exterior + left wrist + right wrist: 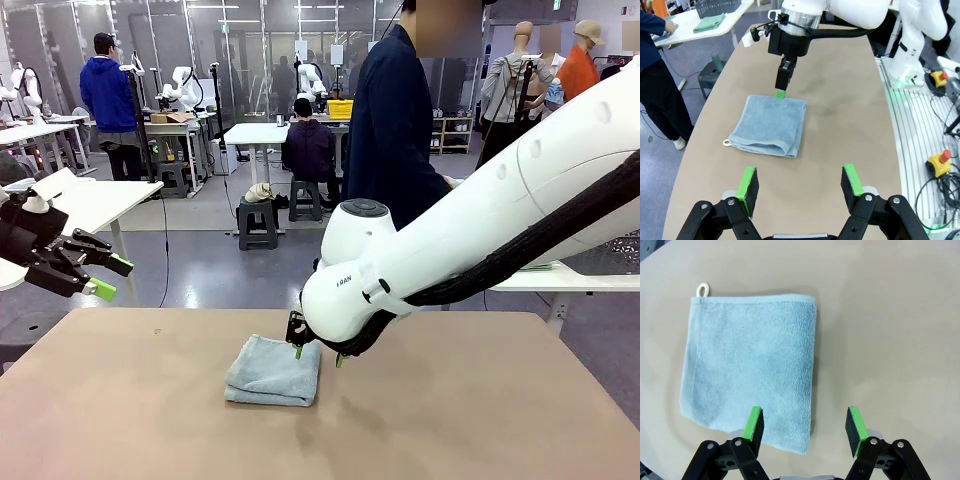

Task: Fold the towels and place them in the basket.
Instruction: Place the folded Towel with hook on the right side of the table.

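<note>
A pale blue-grey towel point(272, 372) lies folded on the brown table, with a small cream loop point(702, 289) at one corner. My right gripper point(317, 355) hovers open just above the towel's point(750, 370) near right corner. One finger is over the cloth and the other over bare table. The right gripper point(805, 424) holds nothing. My left gripper point(95, 275) hangs open and high at the table's left, looking down on the towel point(767, 125). A dark mesh basket point(715, 7) stands on a white side table. A cream-white cloth lies on a stool in the background.
A person in dark clothes point(395, 120) stands past the table's far edge, by the white side table point(560, 282). A folded green cloth point(709, 22) lies there beside the basket. The right arm's thick body point(480, 230) spans the right half of the table.
</note>
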Robot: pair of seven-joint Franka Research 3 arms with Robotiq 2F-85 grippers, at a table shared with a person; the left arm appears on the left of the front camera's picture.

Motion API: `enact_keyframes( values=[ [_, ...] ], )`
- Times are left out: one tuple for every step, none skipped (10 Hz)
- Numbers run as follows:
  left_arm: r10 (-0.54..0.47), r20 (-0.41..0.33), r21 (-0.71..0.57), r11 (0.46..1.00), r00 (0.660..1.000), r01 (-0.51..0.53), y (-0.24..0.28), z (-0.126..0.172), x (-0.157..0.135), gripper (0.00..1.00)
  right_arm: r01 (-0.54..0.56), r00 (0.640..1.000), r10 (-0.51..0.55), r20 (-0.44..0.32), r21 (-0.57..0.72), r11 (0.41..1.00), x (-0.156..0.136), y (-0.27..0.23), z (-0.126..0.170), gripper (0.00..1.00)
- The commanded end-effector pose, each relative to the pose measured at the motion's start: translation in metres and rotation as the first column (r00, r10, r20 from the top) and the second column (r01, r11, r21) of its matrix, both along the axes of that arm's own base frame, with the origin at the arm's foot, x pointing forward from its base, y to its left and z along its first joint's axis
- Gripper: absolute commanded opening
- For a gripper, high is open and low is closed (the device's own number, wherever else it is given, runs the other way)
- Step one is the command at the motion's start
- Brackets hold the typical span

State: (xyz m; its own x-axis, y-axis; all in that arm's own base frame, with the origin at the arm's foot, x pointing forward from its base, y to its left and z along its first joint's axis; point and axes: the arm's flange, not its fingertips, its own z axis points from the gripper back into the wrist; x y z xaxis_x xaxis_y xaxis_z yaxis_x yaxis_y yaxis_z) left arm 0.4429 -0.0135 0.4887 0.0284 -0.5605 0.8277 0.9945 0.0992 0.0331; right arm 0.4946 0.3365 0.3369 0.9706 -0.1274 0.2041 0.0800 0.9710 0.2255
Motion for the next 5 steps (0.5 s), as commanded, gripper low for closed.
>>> enact_keyframes(
  values=[
    [-0.012,0.007,-0.015,1.000,1.000,0.013,0.001,0.002,-0.001,0.84,0.043,0.999,-0.043,0.032,0.003,0.999,0.002,0.009,-0.014,0.83],
    [-0.012,0.007,-0.015,1.000,1.000,0.013,0.001,0.002,-0.001,0.84,0.040,0.999,-0.040,0.031,0.003,0.999,0.005,0.011,-0.019,0.83],
    [-0.012,0.007,-0.015,1.000,1.000,0.013,0.001,0.002,-0.001,0.84,0.039,0.999,-0.039,0.034,0.004,0.999,0.006,0.011,-0.023,0.83],
    [-0.012,0.007,-0.015,1.000,1.000,0.013,0.001,0.002,-0.001,0.84,0.039,0.998,-0.040,0.046,0.020,0.999,0.009,0.010,-0.026,0.83],
    [-0.012,0.007,-0.015,1.000,1.000,0.013,0.001,0.002,-0.001,0.84,0.048,0.997,-0.050,0.055,0.033,0.998,0.010,0.010,-0.026,0.83]
  ],
)
